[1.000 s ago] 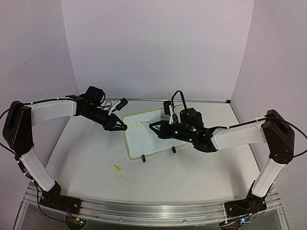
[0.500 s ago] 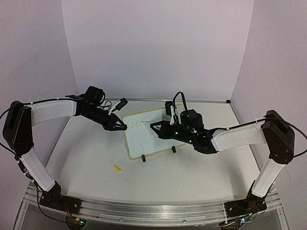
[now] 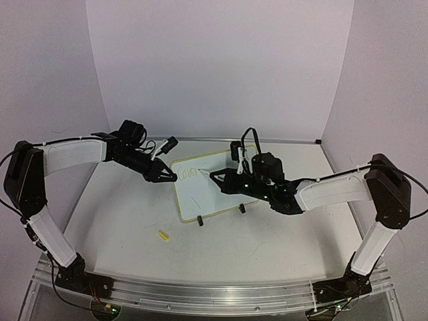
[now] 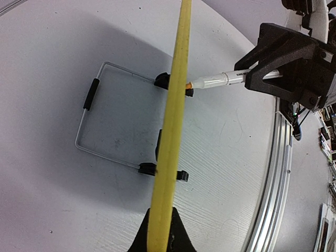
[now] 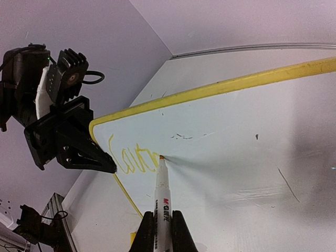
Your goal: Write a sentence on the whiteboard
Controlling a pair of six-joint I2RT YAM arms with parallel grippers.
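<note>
The right pincer is clamping a white marker and pressing its tip to the whiteboard, just right of the last yellow letter. The writing is under way, with only the first few cursive letters of the sentence showing near the board's upper left corner. The left pincer is gripping the yellow frame at that edge, steadying the board, which is standing propped on its black feet in the middle of the desk. Next, I judge, the tip is going to need light, even travel rightward while the board is being held firm. The desk is showing white and faintly scuffed, a small yellow piece is lying near the board's front, and pale lilac walls are enclosing the scene.
</note>
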